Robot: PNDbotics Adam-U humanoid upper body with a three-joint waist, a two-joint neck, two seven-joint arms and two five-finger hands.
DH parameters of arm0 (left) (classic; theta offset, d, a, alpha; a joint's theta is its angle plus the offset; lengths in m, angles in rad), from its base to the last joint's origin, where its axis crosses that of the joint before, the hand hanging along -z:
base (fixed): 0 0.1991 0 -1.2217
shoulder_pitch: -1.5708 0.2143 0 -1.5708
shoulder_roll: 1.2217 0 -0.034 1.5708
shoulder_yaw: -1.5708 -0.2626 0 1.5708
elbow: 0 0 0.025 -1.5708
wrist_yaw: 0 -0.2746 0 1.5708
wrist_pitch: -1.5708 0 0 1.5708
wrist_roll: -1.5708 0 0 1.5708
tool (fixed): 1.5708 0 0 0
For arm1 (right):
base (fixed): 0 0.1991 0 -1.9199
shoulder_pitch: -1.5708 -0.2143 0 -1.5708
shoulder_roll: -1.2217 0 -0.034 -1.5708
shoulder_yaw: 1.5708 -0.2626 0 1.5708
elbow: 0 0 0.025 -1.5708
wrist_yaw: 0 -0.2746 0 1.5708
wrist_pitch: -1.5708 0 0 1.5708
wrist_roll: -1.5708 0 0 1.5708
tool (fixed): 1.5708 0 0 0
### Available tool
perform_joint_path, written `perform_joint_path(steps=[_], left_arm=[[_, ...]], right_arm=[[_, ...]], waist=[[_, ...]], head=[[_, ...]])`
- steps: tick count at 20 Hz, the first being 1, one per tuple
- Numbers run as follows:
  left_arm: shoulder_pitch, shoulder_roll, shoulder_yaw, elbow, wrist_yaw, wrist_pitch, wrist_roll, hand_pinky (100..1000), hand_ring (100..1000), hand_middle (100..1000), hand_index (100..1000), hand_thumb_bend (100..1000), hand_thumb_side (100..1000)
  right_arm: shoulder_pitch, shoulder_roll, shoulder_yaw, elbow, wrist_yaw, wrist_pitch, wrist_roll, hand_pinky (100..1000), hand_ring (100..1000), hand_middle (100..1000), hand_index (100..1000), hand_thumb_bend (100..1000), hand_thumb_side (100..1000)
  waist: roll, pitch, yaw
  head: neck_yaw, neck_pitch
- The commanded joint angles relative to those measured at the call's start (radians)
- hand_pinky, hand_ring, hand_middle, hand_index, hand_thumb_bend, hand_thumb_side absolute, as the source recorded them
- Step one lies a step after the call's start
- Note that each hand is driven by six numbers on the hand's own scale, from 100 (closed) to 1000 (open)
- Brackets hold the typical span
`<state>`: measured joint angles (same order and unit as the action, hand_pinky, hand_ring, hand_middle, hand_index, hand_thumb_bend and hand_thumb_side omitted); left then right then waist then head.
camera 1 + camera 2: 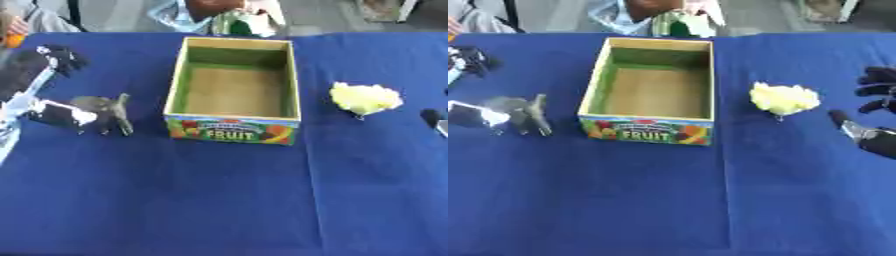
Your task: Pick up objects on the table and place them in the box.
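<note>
Open wooden box (234, 85) marked FRUIT sits mid-table on a blue cloth (227, 200), nothing visible inside it.
A pale yellow lump (783, 98) lies just right of the box; a grey shape (107, 114) lies left, near the left hand (54, 114), fingers unclear. Only the right eye view shows the right hand (875, 112) spread open.

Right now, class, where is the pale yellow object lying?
The pale yellow object lies on the blue table, on the robot's right, between the FRUIT box and the right hand, touching neither.
</note>
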<state>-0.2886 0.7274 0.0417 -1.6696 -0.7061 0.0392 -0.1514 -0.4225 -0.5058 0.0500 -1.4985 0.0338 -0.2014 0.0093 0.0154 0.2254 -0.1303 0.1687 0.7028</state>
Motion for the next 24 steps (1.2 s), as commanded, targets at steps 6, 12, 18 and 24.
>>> perform_joint_path(steps=[6,12,18,24], left_arm=[[-0.065,0.062,-0.035,0.080,-0.017,-0.023,-0.044,679,605,609,757,719,201],[-0.115,0.067,-0.066,0.156,-0.030,-0.043,-0.066,680,606,610,756,717,196],[-0.152,0.067,-0.092,0.221,-0.042,-0.062,-0.092,680,594,608,754,717,191],[-0.176,0.069,-0.113,0.280,-0.042,-0.082,-0.132,673,588,591,740,680,190]], right_arm=[[-0.010,-0.023,-0.003,-0.005,0.001,-0.001,0.005,563,712,709,841,464,128],[-0.010,-0.022,-0.001,-0.004,0.000,-0.001,0.008,563,712,709,841,464,128],[-0.010,-0.021,0.000,-0.003,0.000,-0.001,0.010,563,712,709,841,463,128],[-0.011,-0.020,0.002,-0.003,0.000,-0.001,0.012,562,712,709,841,463,129]], waist=[[-0.003,-0.019,-0.005],[-0.004,-0.019,-0.009],[-0.004,-0.017,-0.012],[-0.004,-0.016,-0.015]], head=[[0.003,0.001],[0.007,0.003],[0.009,0.005],[0.010,0.007]])
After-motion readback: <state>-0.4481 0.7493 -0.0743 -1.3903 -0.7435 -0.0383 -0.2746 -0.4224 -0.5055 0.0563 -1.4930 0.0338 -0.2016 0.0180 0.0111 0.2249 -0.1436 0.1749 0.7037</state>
